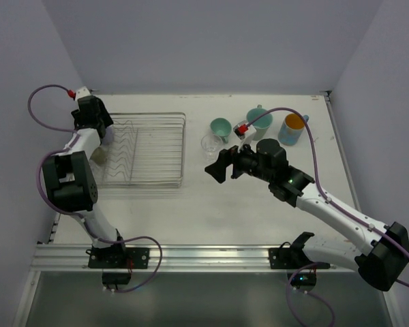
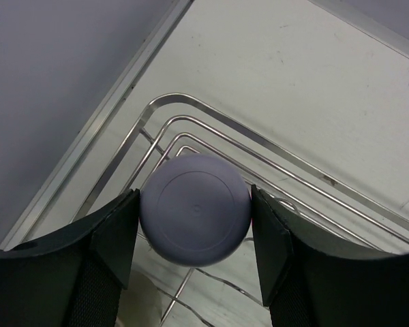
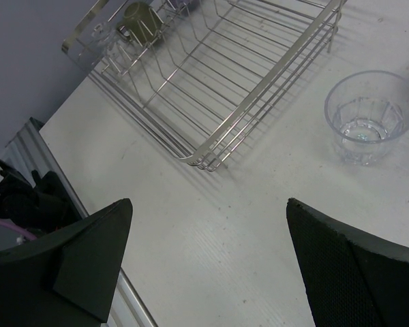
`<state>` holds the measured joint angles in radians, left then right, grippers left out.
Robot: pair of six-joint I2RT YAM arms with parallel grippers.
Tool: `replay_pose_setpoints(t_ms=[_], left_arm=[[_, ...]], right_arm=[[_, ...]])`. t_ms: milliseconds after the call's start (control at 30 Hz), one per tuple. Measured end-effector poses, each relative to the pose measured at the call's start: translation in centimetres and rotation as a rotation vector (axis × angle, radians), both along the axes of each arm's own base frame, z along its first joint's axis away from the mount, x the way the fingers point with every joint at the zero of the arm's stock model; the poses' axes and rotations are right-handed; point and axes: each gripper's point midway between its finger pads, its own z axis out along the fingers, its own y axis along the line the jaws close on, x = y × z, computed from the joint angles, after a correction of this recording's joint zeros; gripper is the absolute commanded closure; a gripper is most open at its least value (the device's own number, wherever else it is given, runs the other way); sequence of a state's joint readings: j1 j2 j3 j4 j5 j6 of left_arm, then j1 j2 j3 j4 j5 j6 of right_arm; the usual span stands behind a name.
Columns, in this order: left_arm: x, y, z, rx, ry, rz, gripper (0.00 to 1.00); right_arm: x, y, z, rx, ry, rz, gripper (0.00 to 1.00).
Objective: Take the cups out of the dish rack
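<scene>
At the ten o'clock corner of the dish rack [image 1: 157, 146], the left jaws are pressed against both sides of an upturned lavender cup [image 2: 194, 214], base up over the corner wires. I'd call this the pick-up step: the grip is made, but I can't tell if the cup is clear of the rack. A beige cup [image 3: 140, 19] sits close by in that same end.

The right jaws hang spread wide and empty over the bench [image 1: 211, 211], near a clear glass [image 1: 210, 143]. A mint mug [image 1: 221, 127], a second mint mug [image 1: 259, 122] and a blue mug [image 1: 292, 128] stand out towards the rack's two o'clock. Next, I'd say, comes a straight lift past the prongs, then a carry across to them.
</scene>
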<state>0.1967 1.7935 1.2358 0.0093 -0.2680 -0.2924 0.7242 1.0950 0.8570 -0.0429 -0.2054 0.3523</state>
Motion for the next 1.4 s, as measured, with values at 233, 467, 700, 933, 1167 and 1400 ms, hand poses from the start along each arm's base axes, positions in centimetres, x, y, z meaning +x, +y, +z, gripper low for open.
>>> replay_pose_setpoints(t_ms=[233, 467, 700, 933, 1167, 1400], left_arm=[[-1.1, -0.3, 2.8, -0.006, -0.053, 0.007, 0.79], [-3.2, -1.9, 13.0, -0.039, -0.298, -0.013, 0.83], [-7.8, -6.1, 19.6, -0.171, -0.509, -0.123, 0.85], [-13.7, -15.1, 24.2, -0.467, -0.706, -0.434, 0.84], [-19.1, -23.1, 25.7, -0.767, -0.756, -0.752, 0.84], [-21.9, -27.0, 24.8, -0.950, -0.717, -0.922, 0.84]], right_arm=[[-0.1, 0.5, 1.0, 0.045, 0.004, 0.007, 0.03], [0.3, 1.7, 3.5, 0.157, 0.006, 0.010, 0.03], [0.3, 3.7, 6.2, 0.289, 0.041, 0.060, 0.03], [-0.5, 5.2, 11.2, 0.522, 0.006, 0.149, 0.03], [-0.1, 6.5, 12.4, 0.596, 0.007, 0.198, 0.03], [0.2, 8.3, 12.6, 0.600, 0.045, 0.253, 0.05]])
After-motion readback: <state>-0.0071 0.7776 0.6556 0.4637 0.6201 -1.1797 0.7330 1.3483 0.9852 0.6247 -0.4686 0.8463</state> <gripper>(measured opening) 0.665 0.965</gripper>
